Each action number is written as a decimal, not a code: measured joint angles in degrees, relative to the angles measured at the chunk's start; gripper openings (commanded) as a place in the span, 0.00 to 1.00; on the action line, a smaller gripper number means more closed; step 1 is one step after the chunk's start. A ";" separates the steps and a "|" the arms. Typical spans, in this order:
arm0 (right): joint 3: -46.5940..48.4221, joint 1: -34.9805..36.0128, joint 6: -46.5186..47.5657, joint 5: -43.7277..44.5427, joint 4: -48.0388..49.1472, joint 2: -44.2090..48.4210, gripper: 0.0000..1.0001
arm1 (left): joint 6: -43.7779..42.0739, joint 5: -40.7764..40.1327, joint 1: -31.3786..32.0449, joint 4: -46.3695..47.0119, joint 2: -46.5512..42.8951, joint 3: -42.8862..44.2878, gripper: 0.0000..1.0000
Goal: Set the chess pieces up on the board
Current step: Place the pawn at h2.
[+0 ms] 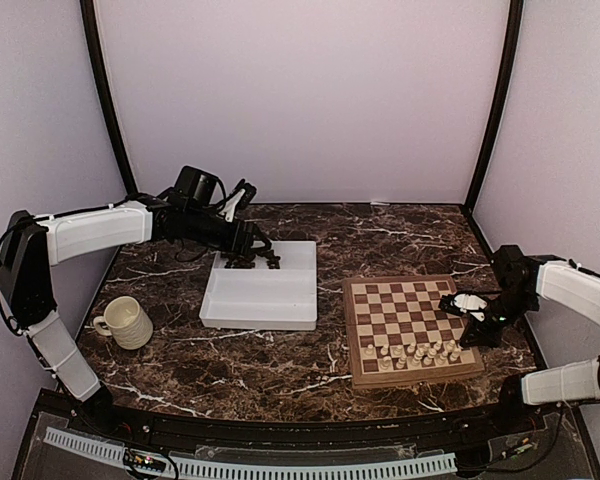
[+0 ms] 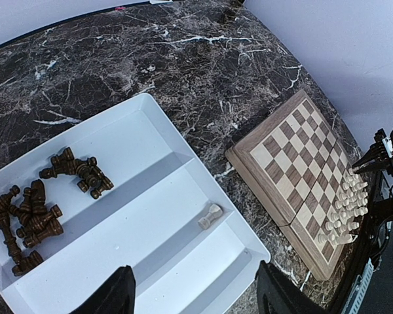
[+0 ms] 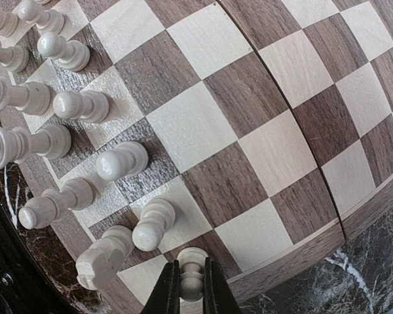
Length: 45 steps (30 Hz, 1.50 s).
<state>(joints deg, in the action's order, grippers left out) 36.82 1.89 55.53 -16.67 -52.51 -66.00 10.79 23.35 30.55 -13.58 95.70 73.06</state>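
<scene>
Gripping a cream pawn (image 3: 193,260), right gripper (image 3: 191,282) is pinching it between both fingertips at the chessboard's (image 3: 203,124) near right edge.

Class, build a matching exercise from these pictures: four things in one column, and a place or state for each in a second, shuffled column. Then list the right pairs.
Column one
1. mug
2. dark pieces
3. left gripper
4. right gripper

Column two
A. shut on a white piece at the edge of the board
B. heaped in one compartment of the tray
C. open, over the tray
D. standing on the table, left of the tray

Pairs: 1-D, 2-B, 3-C, 4-A
</scene>
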 measured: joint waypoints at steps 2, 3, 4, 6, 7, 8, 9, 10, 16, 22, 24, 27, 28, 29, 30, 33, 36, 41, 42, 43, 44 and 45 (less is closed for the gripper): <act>0.00 0.00 0.02 0.00 0.00 0.00 0.07 | 0.00 0.02 0.00 0.00 0.00 0.02 0.66; 0.00 0.00 0.02 0.00 -0.02 0.00 0.07 | 0.00 0.04 0.00 -0.02 0.02 0.02 0.66; 0.00 0.00 0.02 0.00 -0.02 0.00 0.07 | 0.00 0.04 0.00 -0.02 0.07 0.07 0.66; 0.00 0.00 0.04 0.02 -0.02 0.00 0.07 | 0.00 0.07 0.00 -0.02 0.11 0.11 0.66; 0.00 0.00 0.02 0.02 -0.02 0.00 0.07 | 0.00 0.07 0.00 -0.02 0.15 0.11 0.66; 0.00 0.00 0.02 0.02 -0.02 0.00 0.06 | 0.00 0.07 0.00 -0.02 0.22 0.11 0.66; 0.00 0.00 -0.02 0.02 -0.02 0.00 0.06 | 0.00 0.09 0.00 -0.02 0.26 0.11 0.66; 0.00 0.00 -0.07 0.04 -0.02 0.00 0.06 | 0.00 0.09 0.00 -0.04 0.31 0.11 0.66; 0.00 0.00 -0.24 0.22 -0.02 0.00 0.05 | 0.02 0.24 0.00 -0.04 0.33 0.13 0.66; 0.00 -0.15 -0.46 0.24 -0.02 -0.02 0.04 | 0.13 0.28 0.00 -0.04 0.37 0.13 0.66; 0.02 -0.26 -0.59 0.24 -0.02 -0.15 0.04 | 0.17 0.28 0.00 -0.04 0.44 0.13 0.66; 0.04 -0.59 -0.70 0.22 -0.04 -0.39 0.04 | 0.20 0.33 0.00 -0.04 0.57 0.13 0.66; 0.07 -0.70 -0.76 0.22 -0.07 -0.44 0.04 | 0.20 0.39 0.00 -0.04 0.63 0.13 0.66; 0.09 -0.79 -0.81 0.24 -0.07 -0.46 0.03 | 0.20 0.44 0.00 -0.07 0.68 0.13 0.66; 0.11 -0.81 -0.83 0.22 -0.09 -0.48 0.04 | 0.20 0.46 0.00 -0.07 0.72 0.13 0.66; 0.11 -0.81 -1.20 0.24 -0.09 -0.48 0.04 | 0.20 0.63 0.00 -0.09 0.74 0.13 0.66; 0.11 -0.81 -1.42 0.26 -0.11 -0.48 0.03 | 0.22 0.87 0.00 -0.11 0.74 0.13 0.66; 0.13 -0.83 -1.64 0.28 -0.15 -0.48 0.03 | 0.22 1.11 0.00 -0.22 0.76 0.15 0.66; 0.13 -0.83 -1.66 0.28 -0.15 -0.48 0.03 | 0.22 1.16 0.00 -0.28 0.76 0.15 0.66; 0.15 -0.83 -1.68 0.28 -0.17 -0.46 0.03 | 0.24 1.20 0.00 -0.31 0.76 0.15 0.66; 0.15 -0.83 -1.75 0.28 -0.17 -0.42 0.02 | 0.24 1.22 0.00 -0.31 0.76 0.15 0.66; 0.15 -0.85 -1.86 0.31 -0.20 -0.37 0.02 | 0.24 1.25 0.00 -0.31 0.79 0.15 0.66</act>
<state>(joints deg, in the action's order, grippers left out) 36.97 1.04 53.67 -16.36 -52.71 -66.37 11.03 24.60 30.55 -13.89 96.49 73.21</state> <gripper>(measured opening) 0.098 0.658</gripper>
